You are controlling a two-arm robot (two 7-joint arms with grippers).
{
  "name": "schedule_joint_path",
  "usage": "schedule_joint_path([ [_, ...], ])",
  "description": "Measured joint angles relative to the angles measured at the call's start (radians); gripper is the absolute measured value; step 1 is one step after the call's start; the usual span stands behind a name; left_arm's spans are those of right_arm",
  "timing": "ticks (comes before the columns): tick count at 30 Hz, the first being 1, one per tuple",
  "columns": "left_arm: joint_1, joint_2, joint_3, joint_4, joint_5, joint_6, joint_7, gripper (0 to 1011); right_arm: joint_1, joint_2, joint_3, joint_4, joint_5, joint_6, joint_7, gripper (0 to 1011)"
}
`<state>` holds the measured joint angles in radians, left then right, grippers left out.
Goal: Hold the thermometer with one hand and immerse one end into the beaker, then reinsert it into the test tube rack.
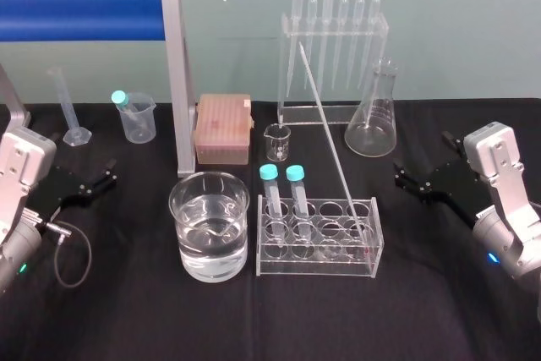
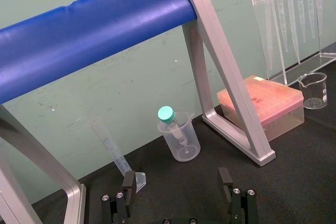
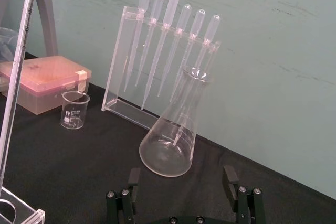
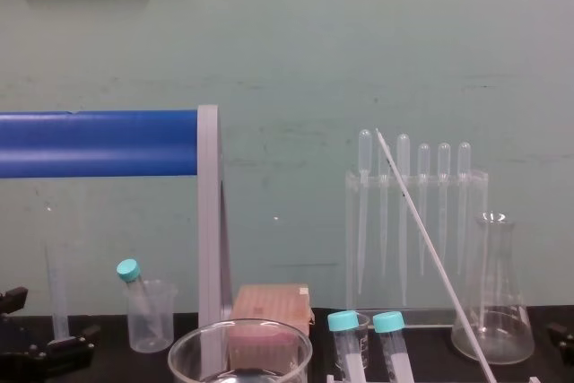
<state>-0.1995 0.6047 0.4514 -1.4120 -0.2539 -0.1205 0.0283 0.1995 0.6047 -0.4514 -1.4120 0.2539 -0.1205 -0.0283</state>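
The thermometer [image 1: 334,154] is a long thin glass rod standing slanted in the clear test tube rack [image 1: 317,243], its foot in a right-hand hole and its top leaning back-left; it also crosses the right wrist view [image 3: 18,72] and the chest view [image 4: 430,248]. The wide glass beaker [image 1: 209,226], part filled with clear liquid, stands just left of the rack. My right gripper [image 1: 401,177] hovers open to the right of the rack, fingers [image 3: 229,174] spread with nothing between them. Far left, my left gripper [image 1: 108,175] is open and empty, its fingers [image 2: 128,182] wide apart.
Two blue-capped tubes [image 1: 283,192] stand in the rack's left holes. Behind are a pipette stand [image 1: 334,57], conical flask [image 1: 372,120], small glass beaker [image 1: 277,141], pink tip box [image 1: 224,128], plastic beaker [image 1: 137,117], graduated cylinder [image 1: 69,107] and a blue-barred metal frame [image 1: 177,82].
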Motion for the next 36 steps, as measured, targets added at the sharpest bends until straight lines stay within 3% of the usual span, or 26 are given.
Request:
schedule_joint_path([
  [22,0.000,0.000,0.000,0.000,0.000,0.000,0.000,1008,0.000,0.000,0.000,0.000,0.000,0.000,0.000,1002],
  [26,0.000,0.000,0.000,0.000,0.000,0.000,0.000,1008,-0.003,-0.001,0.017,-0.005,0.000,-0.001,-0.001,1003],
  [28,0.000,0.000,0.000,0.000,0.000,0.000,0.000,1008,-0.011,-0.005,0.056,-0.025,0.012,-0.012,-0.010,1003],
  [31,0.000,0.000,0.000,0.000,0.000,0.000,0.000,1008,-0.015,-0.008,0.076,-0.035,0.024,-0.017,-0.011,1003],
  [36,0.000,0.000,0.000,0.000,0.000,0.000,0.000,1008,-0.030,-0.015,0.136,-0.081,0.103,-0.026,0.024,1003],
])
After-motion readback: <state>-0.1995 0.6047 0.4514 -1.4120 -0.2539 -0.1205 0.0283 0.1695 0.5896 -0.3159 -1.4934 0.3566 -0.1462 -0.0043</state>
